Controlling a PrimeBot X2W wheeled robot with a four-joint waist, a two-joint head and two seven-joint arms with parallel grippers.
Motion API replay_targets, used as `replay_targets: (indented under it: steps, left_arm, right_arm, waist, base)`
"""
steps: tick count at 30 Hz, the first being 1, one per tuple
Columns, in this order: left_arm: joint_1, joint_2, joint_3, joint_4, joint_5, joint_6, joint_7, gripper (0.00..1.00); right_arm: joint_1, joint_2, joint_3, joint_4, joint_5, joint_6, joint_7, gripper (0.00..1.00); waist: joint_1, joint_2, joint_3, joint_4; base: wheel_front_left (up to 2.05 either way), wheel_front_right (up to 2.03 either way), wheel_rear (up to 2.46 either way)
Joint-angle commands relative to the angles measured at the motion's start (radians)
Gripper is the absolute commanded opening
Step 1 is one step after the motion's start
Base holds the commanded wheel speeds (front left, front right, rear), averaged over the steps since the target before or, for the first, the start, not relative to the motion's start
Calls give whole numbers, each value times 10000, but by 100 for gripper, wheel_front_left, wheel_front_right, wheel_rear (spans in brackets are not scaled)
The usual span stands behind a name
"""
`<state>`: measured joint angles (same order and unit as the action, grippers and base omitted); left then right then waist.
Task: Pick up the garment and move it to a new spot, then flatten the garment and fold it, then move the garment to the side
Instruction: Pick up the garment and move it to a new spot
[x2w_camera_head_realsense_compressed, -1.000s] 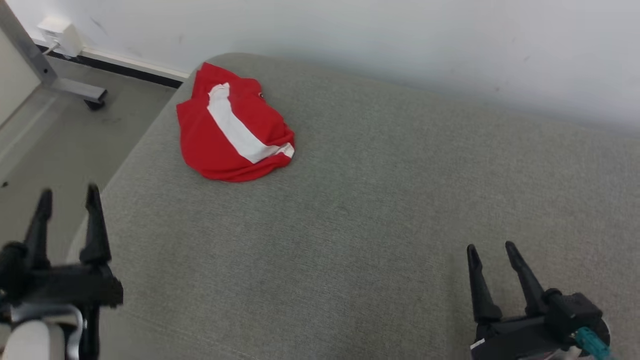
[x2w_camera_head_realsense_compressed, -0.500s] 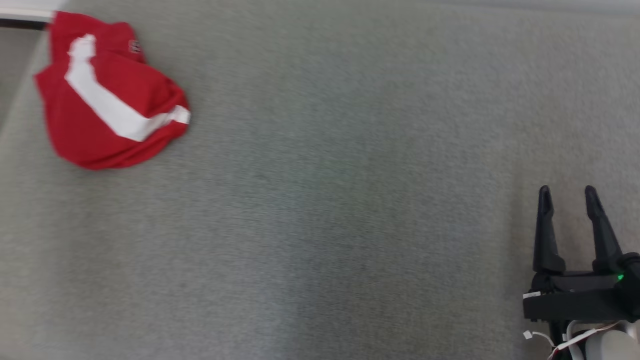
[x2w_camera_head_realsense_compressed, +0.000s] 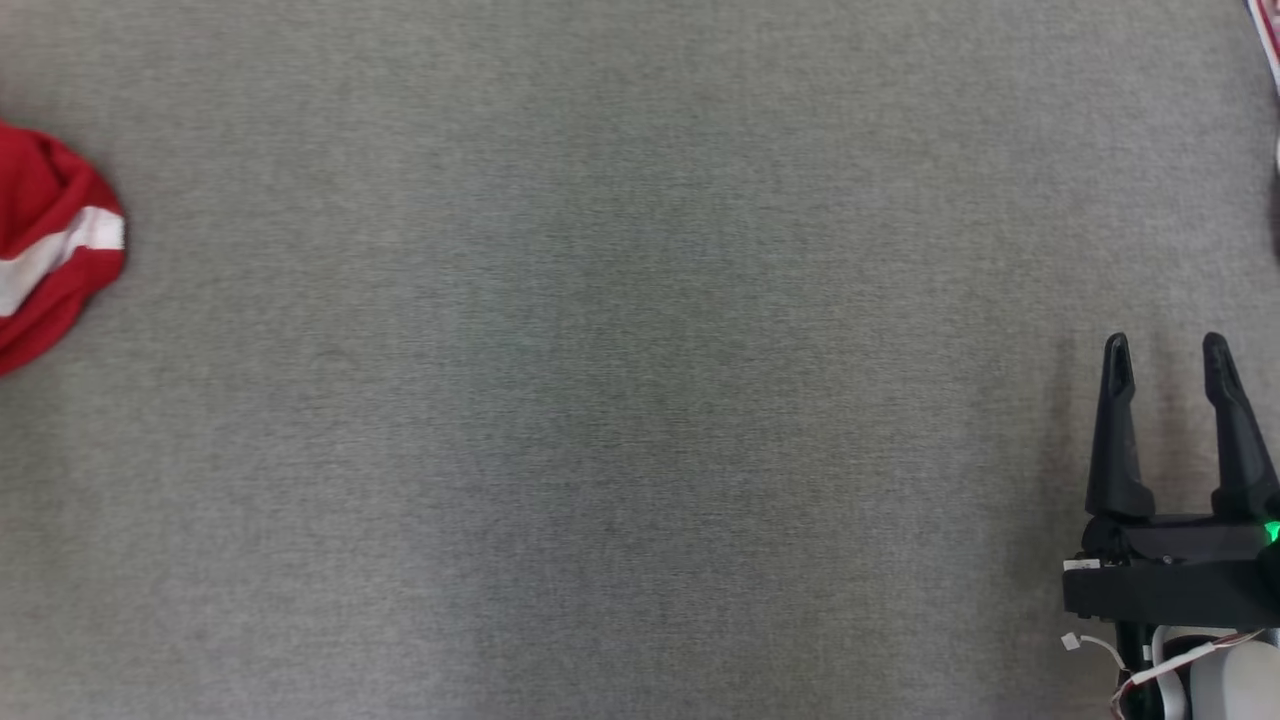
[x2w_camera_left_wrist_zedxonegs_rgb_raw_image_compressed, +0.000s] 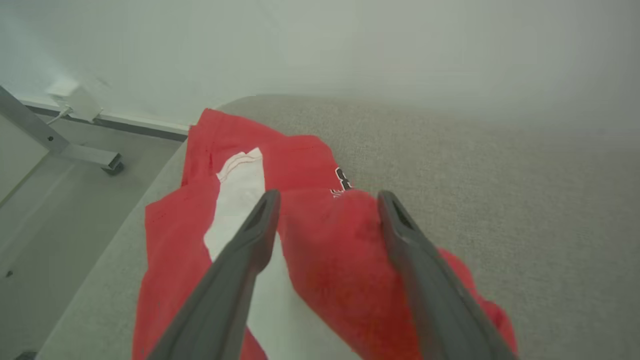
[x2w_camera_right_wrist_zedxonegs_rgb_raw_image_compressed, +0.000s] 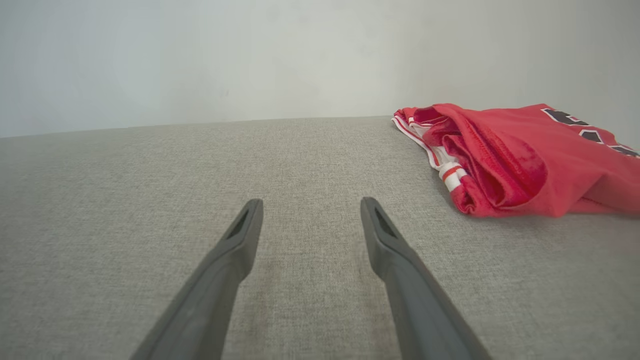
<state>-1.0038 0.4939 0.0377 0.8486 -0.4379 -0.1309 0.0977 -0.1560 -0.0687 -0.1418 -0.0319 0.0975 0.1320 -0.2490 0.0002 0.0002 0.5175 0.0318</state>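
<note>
While the robot leans over a broad grey cushion (x2w_camera_head_realsense_compressed: 600, 400), we see its two grippers parted and empty. The red garment (x2w_camera_head_realsense_compressed: 50, 250), crossed by a white stripe, lies crumpled on the cushion's rounded far-left corner, where the upholstery drops away to the floor (x2w_camera_left_wrist_zedxonegs_rgb_raw_image_compressed: 45, 200).

From the left wrist we look at a slant across that red garment (x2w_camera_left_wrist_zedxonegs_rgb_raw_image_compressed: 320, 240). The left gripper (x2w_camera_left_wrist_zedxonegs_rgb_raw_image_compressed: 328, 196) has its two dark fingers spread wide across the cloth, one over the white stripe and the other over plain red, with nothing pinched between them (whether the tips actually touch the fabric we cannot tell). Black lettering shows on a fold near the cushion's back edge.

The right gripper (x2w_camera_head_realsense_compressed: 1166, 345) sits over the cushion's near-right part, fingers wide apart above bare upholstery and holding nothing. From its own wrist the right gripper (x2w_camera_right_wrist_zedxonegs_rgb_raw_image_compressed: 311, 201) points along the cushion toward the pale wall (x2w_camera_right_wrist_zedxonegs_rgb_raw_image_compressed: 200, 60) behind it. A second red garment (x2w_camera_right_wrist_zedxonegs_rgb_raw_image_compressed: 515, 160), trimmed in white and red with black characters, lies bunched on the cushion's far-right side.

Off the cushion's left corner, a metal leg (x2w_camera_left_wrist_zedxonegs_rgb_raw_image_compressed: 85, 155) on a caster stands on the floor, and a white box (x2w_camera_left_wrist_zedxonegs_rgb_raw_image_compressed: 82, 102) sits low on the wall.
</note>
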Motion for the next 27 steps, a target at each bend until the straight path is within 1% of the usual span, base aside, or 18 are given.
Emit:
replay_targets:
  steps: [1, 4, 8, 10, 11, 12, 13, 20, 27]
  left_arm:
    - [-28, 58, -72, 156, -134, 17, 195, 100]
    - [73, 196, -215, 814, -454, 18, 888, 100]
    - [279, 40, -486, 1576, -915, 17, 1687, 100]
    - [364, -4, -620, 1772, -1036, 17, 1813, 100]
    - [383, 23, -651, 1830, -1094, 20, 1695, 72]
    - [387, 103, -695, 1858, -1051, 24, 1487, 17]
    - [376, 175, -750, 1860, -994, 26, 1257, 0]
    - [-152, 408, -1071, 1574, -770, 19, -669, 0]
    - [-735, 642, -1480, 889, -517, 19, -1774, 0]
  right_arm:
    - [-52, -63, -35, -68, -47, -29, 1, 100]
    - [-45, -97, -57, -173, -50, -29, 79, 100]
    - [-16, -107, -41, -255, -88, -29, 139, 100]
    - [-10, -104, 16, -267, -97, -29, 179, 100]
    - [-10, -104, 33, -253, -96, -29, 169, 100]
    - [-14, -103, 57, -235, -76, -29, 166, 100]
    - [-20, -102, 77, -200, -59, -29, 164, 100]
    - [-11, -89, 224, 194, 188, -29, 92, 100]
    - [18, 24, 521, 896, 491, -29, -68, 100]
  waist:
    - [-2, -2, 231, -264]
    - [-2, -2, 225, -292]
    - [-2, -2, 182, -273]
    - [-2, -2, 141, -248]
    - [-2, -2, 113, -231]
    - [-2, -2, 77, -218]
    - [-2, -2, 23, -208]
    - [-2, -2, -679, -102]
    - [-2, -2, -1637, -189]
  base:
    - [0, 0, 0]
    - [0, 0, 0]
    - [0, 0, 0]
    - [0, 0, 0]
    - [0, 0, 0]
    - [0, 0, 0]
    - [0, 0, 0]
    - [0, 0, 0]
    - [0, 0, 0]
